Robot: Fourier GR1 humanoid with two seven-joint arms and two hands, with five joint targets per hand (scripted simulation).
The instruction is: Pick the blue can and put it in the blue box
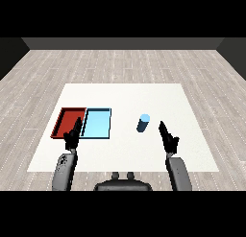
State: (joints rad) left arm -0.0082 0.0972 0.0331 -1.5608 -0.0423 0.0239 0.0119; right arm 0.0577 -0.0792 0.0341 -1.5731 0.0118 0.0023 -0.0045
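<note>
Right hand (169, 138): black, fingers straight and relaxed, holding nothing, raised over the flat white table (125, 94). Just ahead of it and toward the left hand stands the small upright blue cylindrical can (143, 123), near the fingertips but apart from them.

Left hand (72, 136): fingers also extended, grasping nothing. It overlaps the near edge of the shallow red rectangular tray (67, 120). The shallow light blue rectangular tray (97, 123) lies just beside it on the can's side, touching the red one.
</note>
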